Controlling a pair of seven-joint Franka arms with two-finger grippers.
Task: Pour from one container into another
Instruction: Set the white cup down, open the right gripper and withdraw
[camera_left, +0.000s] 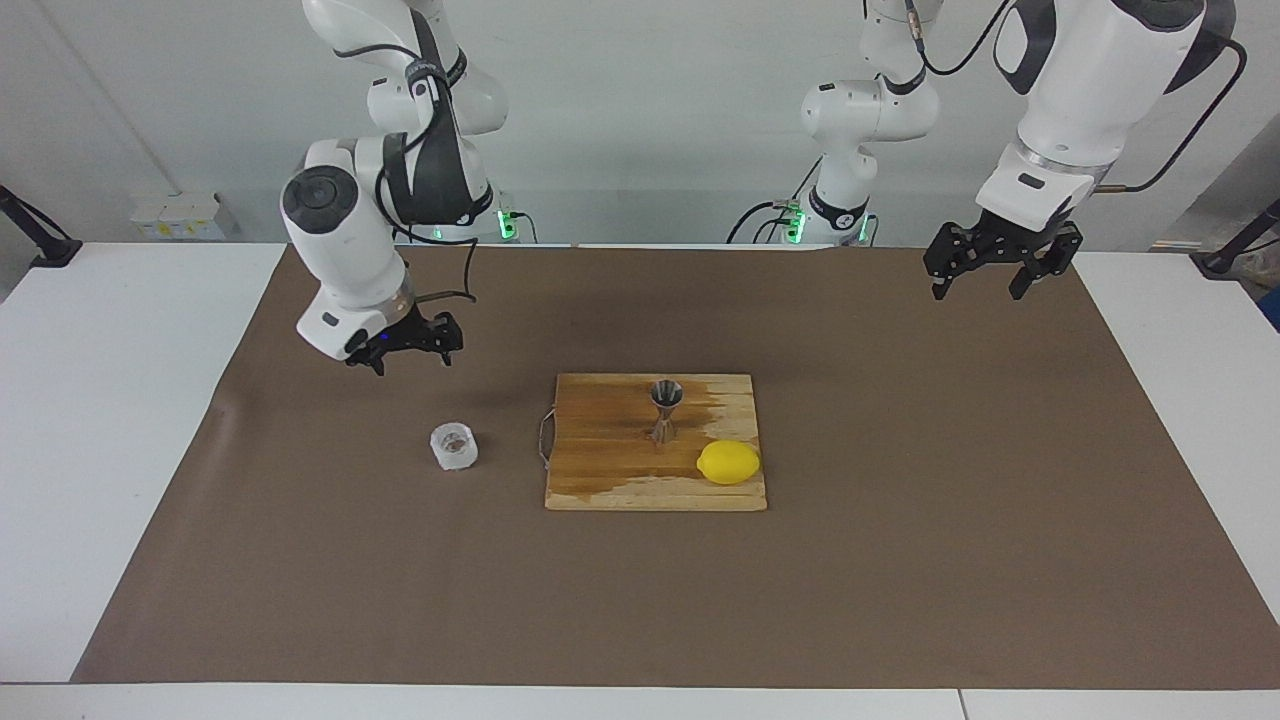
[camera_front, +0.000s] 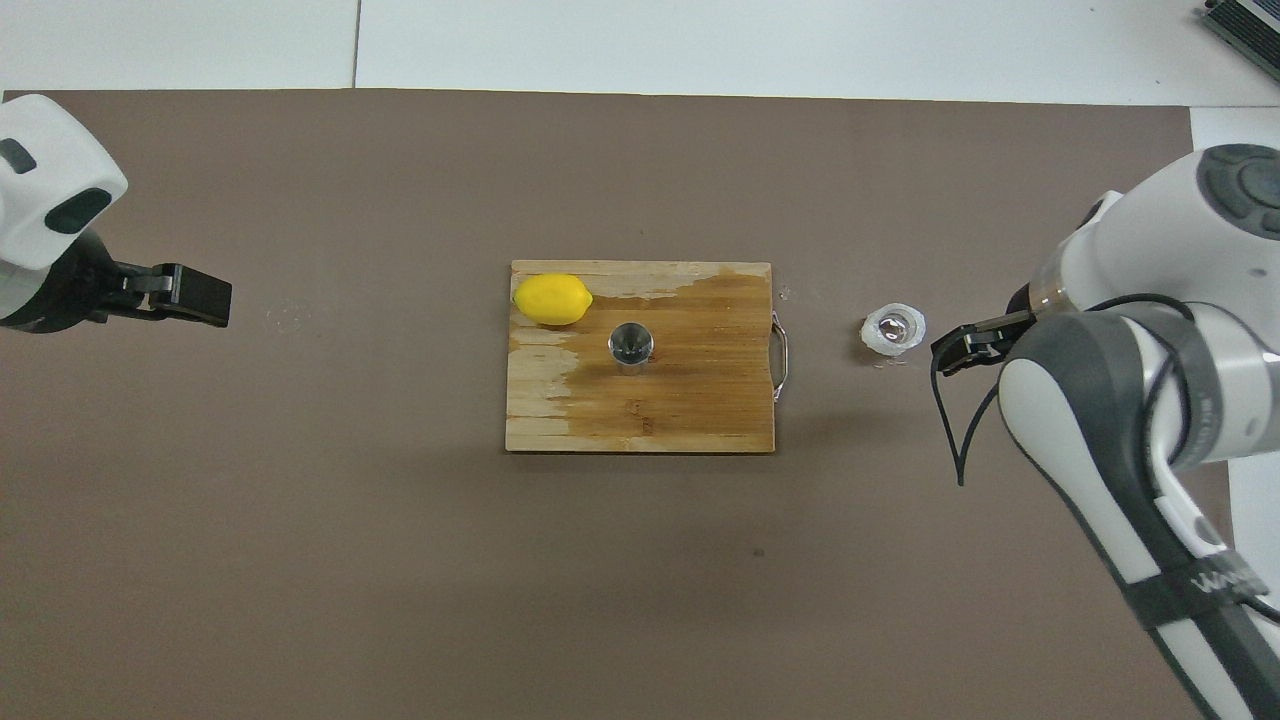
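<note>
Nearest the facing camera, on the wooden board (camera_left: 655, 445) at mid-desk, sit a lemon (camera_left: 728, 462) and the upright steel jigger (camera_left: 666, 409). Going left to right there: right tool (camera_left: 405, 345), empty with fingers parted, over the brown mat (camera_left: 300, 560); whitish cup (camera_left: 454, 446), standing beside the board toward the right arm's end; left tool (camera_left: 1000, 262), open and empty. Both views show inside both vessels.

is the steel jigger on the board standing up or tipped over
Upright. The jigger stands on its lower cone on the cutting board, open mouth facing up; from overhead only its round rim shows.
</note>
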